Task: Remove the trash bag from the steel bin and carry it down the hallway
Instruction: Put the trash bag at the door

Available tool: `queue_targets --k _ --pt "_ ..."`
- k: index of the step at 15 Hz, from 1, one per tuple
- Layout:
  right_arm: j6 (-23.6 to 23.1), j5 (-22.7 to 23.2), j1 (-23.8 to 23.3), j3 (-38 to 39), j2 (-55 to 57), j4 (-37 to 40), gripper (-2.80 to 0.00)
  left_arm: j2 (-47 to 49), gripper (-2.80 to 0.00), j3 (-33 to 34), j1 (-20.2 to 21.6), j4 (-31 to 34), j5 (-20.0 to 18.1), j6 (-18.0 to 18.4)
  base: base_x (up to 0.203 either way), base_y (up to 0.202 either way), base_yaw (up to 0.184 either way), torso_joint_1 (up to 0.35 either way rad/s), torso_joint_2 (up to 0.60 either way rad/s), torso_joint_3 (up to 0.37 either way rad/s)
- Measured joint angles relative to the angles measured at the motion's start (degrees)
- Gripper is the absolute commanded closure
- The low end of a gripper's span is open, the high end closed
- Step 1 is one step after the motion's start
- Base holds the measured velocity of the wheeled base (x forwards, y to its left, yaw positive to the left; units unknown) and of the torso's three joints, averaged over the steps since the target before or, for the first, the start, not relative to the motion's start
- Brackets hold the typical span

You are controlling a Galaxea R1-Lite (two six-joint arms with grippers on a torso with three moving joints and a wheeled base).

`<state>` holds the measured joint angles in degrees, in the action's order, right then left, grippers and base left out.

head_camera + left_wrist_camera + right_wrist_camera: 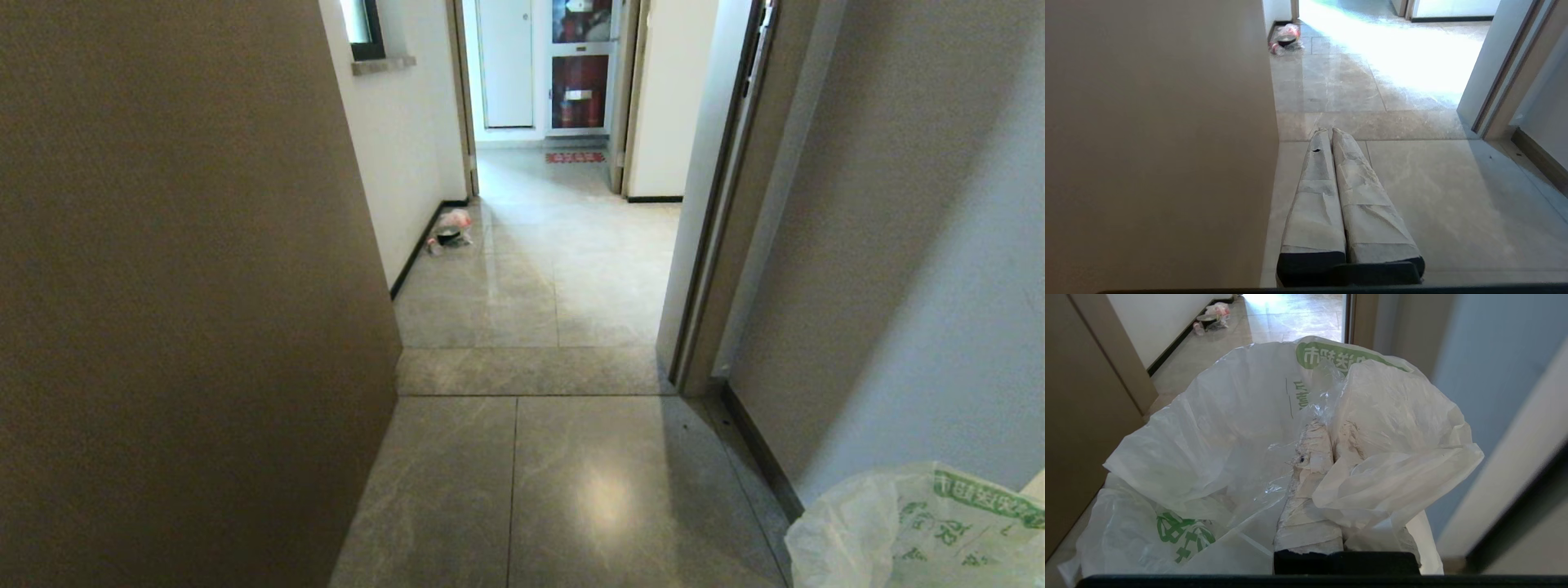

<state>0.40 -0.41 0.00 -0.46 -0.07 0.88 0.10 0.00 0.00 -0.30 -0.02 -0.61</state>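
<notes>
The trash bag (1229, 428), thin white plastic with green printing, billows around my right gripper (1332, 428). Its tape-wrapped fingers are shut with the bag's film pinched between them, and one fold drapes over a finger. In the head view only the bag's top (922, 531) shows, at the lower right corner. My left gripper (1331, 131) is shut on nothing and hangs over the floor beside a brown panel. The hallway (563, 269), with grey marbled tiles, runs ahead through a doorway. The steel bin is out of view.
A tall brown panel (188, 294) fills the left side, close by. A door frame (710, 269) and a grey wall stand on the right. A red-tinted bag with a dark bowl (451, 229) lies by the left baseboard further on. A red mat (575, 157) lies at the far end.
</notes>
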Motion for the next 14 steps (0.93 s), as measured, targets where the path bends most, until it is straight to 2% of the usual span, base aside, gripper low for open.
queue_targets --k 14 --pt "0.0 0.0 0.0 0.0 0.0 0.0 0.0 0.0 0.0 0.0 0.0 0.0 0.0 0.1 0.191 0.0 0.001 0.002 0.0 0.002"
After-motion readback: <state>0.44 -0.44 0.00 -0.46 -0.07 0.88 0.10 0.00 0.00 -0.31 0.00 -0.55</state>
